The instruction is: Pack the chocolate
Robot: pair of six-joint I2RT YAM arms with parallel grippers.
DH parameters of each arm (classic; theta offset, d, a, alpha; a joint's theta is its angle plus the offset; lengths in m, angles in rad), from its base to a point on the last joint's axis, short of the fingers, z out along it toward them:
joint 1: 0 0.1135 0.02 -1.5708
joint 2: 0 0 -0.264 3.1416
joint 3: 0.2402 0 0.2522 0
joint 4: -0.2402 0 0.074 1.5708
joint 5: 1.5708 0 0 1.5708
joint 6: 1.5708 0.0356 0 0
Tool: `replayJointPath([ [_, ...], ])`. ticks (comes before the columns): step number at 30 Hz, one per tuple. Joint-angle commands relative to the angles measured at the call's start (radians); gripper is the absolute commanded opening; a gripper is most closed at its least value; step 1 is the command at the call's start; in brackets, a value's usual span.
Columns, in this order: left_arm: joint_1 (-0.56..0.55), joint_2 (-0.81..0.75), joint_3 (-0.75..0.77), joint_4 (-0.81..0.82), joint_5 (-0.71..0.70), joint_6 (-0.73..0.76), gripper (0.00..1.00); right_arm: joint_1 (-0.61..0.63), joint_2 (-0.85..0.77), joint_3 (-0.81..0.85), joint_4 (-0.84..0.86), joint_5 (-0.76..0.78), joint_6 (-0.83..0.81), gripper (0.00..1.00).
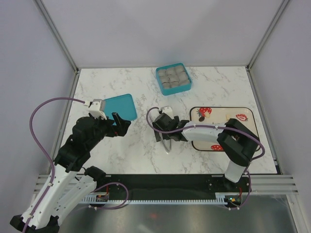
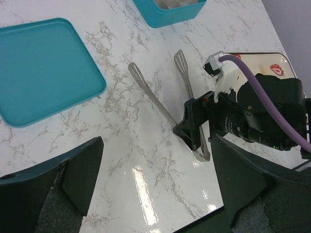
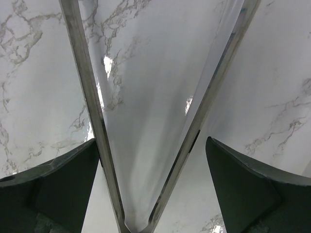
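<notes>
Chocolate shows on the strawberry-print tray in the top view. Metal tongs [image 1: 165, 142] lie on the marble table [image 1: 131, 155] with their arms spread in a V. My right gripper [image 1: 163, 128] hangs low over them near the joined end, open, with one finger outside each tong arm [image 3: 90, 97]. The left wrist view shows the same tongs [image 2: 154, 99] and the right gripper [image 2: 193, 130] on top of them. My left gripper [image 1: 120, 124] is open above bare marble, its fingers [image 2: 80, 170] wide apart with nothing between them.
A teal square box [image 1: 158, 77] with grey compartments stands at the back centre. A flat teal lid [image 1: 121, 107] lies beside my left gripper. A cream tray [image 1: 228, 114] with strawberry prints sits on the right, partly under the right arm.
</notes>
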Motion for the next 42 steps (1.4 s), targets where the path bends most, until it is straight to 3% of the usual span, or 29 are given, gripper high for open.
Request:
replayJointPath([
  [1, 0.0, -0.001, 0.016, -0.013, -0.019, 0.036, 1.0, 0.012, 0.026, 0.043, 0.037, 0.035, 0.019, 0.97],
  [12, 0.0, -0.006, 0.016, -0.02, -0.025, 0.039, 1.0, 0.038, 0.101, 0.075, 0.022, 0.101, 0.069, 0.95],
  [18, 0.0, -0.006, 0.016, -0.019, -0.033, 0.041, 1.0, 0.04, 0.086, 0.083, -0.013, 0.114, 0.074, 0.88],
  [21, 0.0, -0.004, 0.018, -0.022, -0.036, 0.042, 0.99, 0.038, 0.052, 0.095, -0.067, 0.114, 0.06, 0.77],
  [26, 0.0, -0.009, 0.015, -0.023, -0.036, 0.044, 0.99, 0.037, -0.067, 0.123, -0.164, 0.095, -0.001, 0.67],
  [34, 0.0, 0.007, 0.015, -0.025, -0.023, 0.039, 0.99, 0.014, -0.227, 0.199, -0.374, -0.001, -0.033, 0.65],
  [42, 0.0, 0.014, 0.012, -0.023, -0.017, 0.039, 0.99, -0.101, -0.365, 0.238, -0.558, -0.042, -0.029, 0.61],
])
